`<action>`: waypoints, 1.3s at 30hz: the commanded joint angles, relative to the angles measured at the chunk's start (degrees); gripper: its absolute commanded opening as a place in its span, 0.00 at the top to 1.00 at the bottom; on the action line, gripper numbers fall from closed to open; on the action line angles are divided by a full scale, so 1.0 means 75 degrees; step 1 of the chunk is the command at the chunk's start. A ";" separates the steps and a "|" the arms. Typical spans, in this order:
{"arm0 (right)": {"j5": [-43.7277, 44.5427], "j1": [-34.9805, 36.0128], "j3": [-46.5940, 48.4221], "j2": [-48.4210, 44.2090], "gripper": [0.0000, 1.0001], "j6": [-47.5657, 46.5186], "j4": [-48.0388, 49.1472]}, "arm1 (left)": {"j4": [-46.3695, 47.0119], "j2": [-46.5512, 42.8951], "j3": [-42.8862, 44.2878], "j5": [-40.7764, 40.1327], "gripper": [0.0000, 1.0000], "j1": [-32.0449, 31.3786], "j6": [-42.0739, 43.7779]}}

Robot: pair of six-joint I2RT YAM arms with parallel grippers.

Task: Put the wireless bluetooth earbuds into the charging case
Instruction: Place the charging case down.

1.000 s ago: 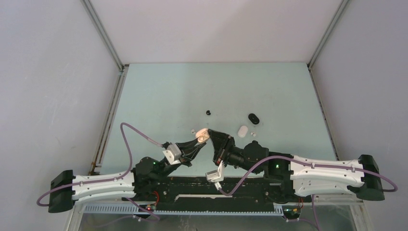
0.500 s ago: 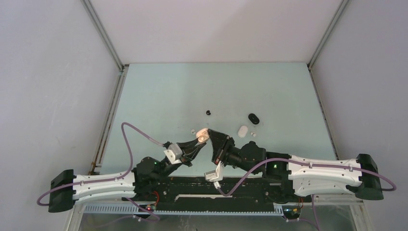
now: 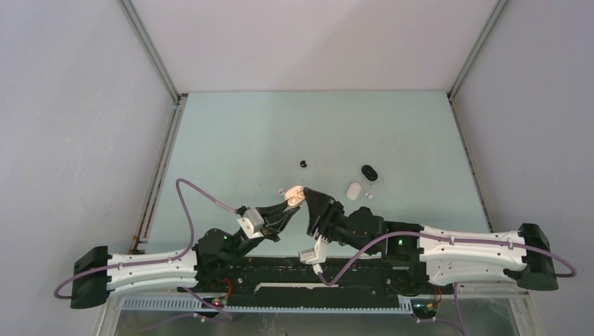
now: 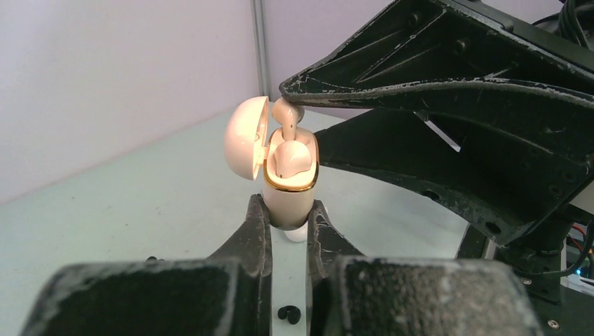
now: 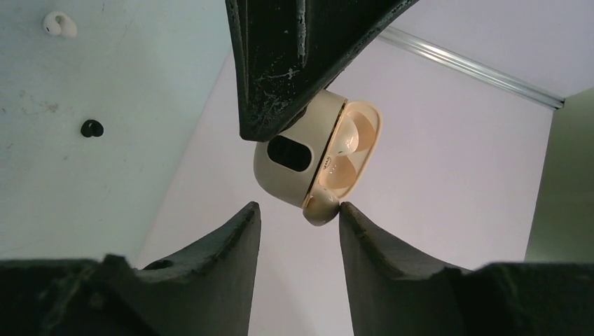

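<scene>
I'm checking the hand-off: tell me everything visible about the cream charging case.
The charging case is a glossy cream plastic pill with a gold rim and a dark oval window, upright, clamped at its base by the left end effector. Its lid is hinged open. One cream earbud sits seated inside; a second earbud stands half-inserted, the right end effector touching its top.

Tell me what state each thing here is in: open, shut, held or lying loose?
cream case: upright, lid open, clamped between the left fingers
first cream earbud: seated in the case
second cream earbud: stem partly in the case, head sticking out
right fingers: apart, either side of that earbud's head
black earbud: loose on the table
white case: lying on the table, lid unclear
</scene>
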 commanded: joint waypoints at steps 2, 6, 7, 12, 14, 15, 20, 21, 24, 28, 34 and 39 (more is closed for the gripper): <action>0.0152 0.0157 0.0014 0.0018 0.47 0.0031 -0.0109 | 0.0793 0.0050 0.0057 -0.0037 1.00 -0.0039 -0.0007; 0.0460 0.0364 0.0387 -0.0082 0.34 0.0289 -0.0387 | 0.0769 0.0178 0.0081 -0.0055 1.00 -0.0038 -0.0022; 0.0582 0.0430 0.0544 -0.0113 0.31 0.0447 -0.0682 | 0.0753 0.0222 0.0099 -0.0030 1.00 -0.0043 -0.0014; 0.0869 0.0535 0.1527 -0.0576 0.23 0.1904 -0.2731 | 0.0543 0.0447 0.0185 0.0092 1.00 -0.0041 0.0069; 0.0609 0.0453 0.2119 -0.0836 0.21 0.2771 -0.3745 | 0.0391 0.0480 0.0214 0.0183 1.00 -0.0042 0.0071; 0.0391 0.0334 0.2344 -0.0951 0.20 0.3187 -0.4229 | 0.0299 0.0486 0.0220 0.0230 1.00 -0.0045 0.0087; -0.1895 -0.1408 0.3748 -0.1087 0.30 0.5246 -0.6439 | -0.0192 0.0436 0.0145 0.0695 1.00 -0.0047 0.0105; -0.2588 -0.1967 0.4079 -0.0975 0.33 0.5668 -0.6848 | -0.0286 0.0394 0.0126 0.0847 1.00 -0.0041 0.0112; -0.4931 -0.3989 0.4970 -0.0265 0.41 0.6814 -0.8008 | -0.0557 0.0306 0.0092 0.1267 1.00 -0.0047 0.0097; -0.7654 -0.5887 0.5822 0.0907 0.47 0.7579 -0.9732 | -0.0949 0.0264 0.0226 0.1774 1.00 -0.0040 0.0041; -0.9554 -0.6793 0.5478 0.0817 0.51 0.7213 -0.9871 | -0.1313 0.0467 0.0530 0.2329 1.00 -0.0041 -0.0196; -0.9770 -0.6838 0.4911 0.0569 0.46 0.5966 -0.9982 | -0.1115 0.0736 0.0637 0.2335 1.00 -0.0044 -0.0311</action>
